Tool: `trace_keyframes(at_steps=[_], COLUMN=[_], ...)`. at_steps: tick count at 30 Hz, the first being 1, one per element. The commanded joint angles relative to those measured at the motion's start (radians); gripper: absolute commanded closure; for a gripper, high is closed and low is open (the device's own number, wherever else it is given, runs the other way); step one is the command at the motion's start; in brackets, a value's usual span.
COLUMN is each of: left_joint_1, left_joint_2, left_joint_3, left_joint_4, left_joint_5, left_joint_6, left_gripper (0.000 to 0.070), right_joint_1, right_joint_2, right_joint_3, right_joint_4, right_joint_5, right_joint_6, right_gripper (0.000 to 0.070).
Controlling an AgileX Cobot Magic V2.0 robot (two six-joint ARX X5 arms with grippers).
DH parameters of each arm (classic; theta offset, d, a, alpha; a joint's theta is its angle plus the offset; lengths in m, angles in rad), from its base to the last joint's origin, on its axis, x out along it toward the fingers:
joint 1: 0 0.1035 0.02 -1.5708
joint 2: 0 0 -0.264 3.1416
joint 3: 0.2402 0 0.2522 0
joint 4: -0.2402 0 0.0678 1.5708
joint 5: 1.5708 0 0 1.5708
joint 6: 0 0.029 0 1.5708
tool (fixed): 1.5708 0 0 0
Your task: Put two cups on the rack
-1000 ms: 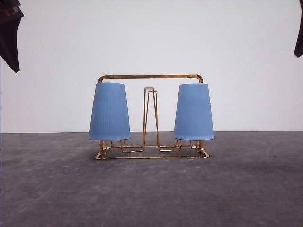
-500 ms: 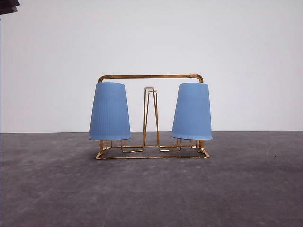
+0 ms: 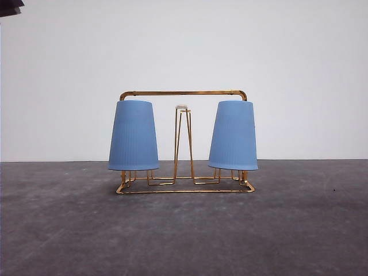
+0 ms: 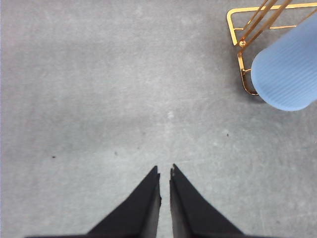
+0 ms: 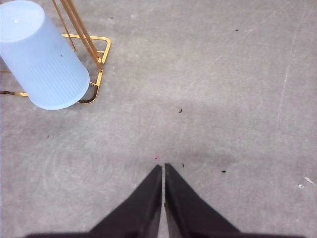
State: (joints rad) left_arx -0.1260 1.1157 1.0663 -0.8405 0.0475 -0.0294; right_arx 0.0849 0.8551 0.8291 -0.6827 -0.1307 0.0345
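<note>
rack [image 3: 183, 93] stands mid-table [image 3: 184, 230]; left cup [image 3: 133, 135] and right cup [image 3: 233, 135] sit upside down over its end pegs, right one slightly tilted; left gripper [image 4: 165, 172] and right gripper [image 5: 163, 167] closed, fingertips together, empty, above bare table apart from the rack

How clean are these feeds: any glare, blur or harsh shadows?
Front view: even light, cups and rack sharp, faint shadow beneath. Left wrist view: soft, washed-out table, left tool dark. Right wrist view: cup top overexposed.
</note>
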Motion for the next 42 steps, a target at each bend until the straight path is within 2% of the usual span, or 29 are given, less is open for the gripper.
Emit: trace_keyframes(at_steps=[1,4,9,15,20,26,42], left_joint_1=[0.008,0.033,0.083,0.101,0.108,0.136,0.137], left_joint_2=[-0.049,-0.168,-0.418,-0.733,-0.941,-1.1,-1.108], left_joint_3=[-0.024,-0.171,-0.498,-0.805,-0.954,-1.05,-1.054], left_joint_4=[0.028,0.189,0.477,0.633,0.654,0.652,0.654], left_joint_5=[-0.006,-0.006,-0.006,-0.01,-0.023,-0.024,-0.041], left_joint_6=[0.026,0.002,-0.045,-0.043,-0.051,-0.067,-0.062], left_gripper=[0.0685,0.0685,0.0685,0.0685,0.0685,0.0685,0.0685], right_joint_1=[0.002,0.002,0.002,0.002,0.002,0.002,0.002], right_joint_2=[0.006,0.006,0.006,0.006,0.006,0.006,0.006], right_joint_3=[0.012,0.012,0.012,0.012,0.012,0.012,0.012], right_joint_4=[0.009,0.01,0.01,0.01,0.01,0.01,0.01], right_joint_5=[0.0,0.0,0.0,0.0,0.0,0.0,0.0], right_joint_6=[0.014,0.014,0.014,0.014,0.014,0.014,0.013], right_gripper=[0.0697,0.0697,0.0697,0.0697,0.0697,0.0697,0.0697])
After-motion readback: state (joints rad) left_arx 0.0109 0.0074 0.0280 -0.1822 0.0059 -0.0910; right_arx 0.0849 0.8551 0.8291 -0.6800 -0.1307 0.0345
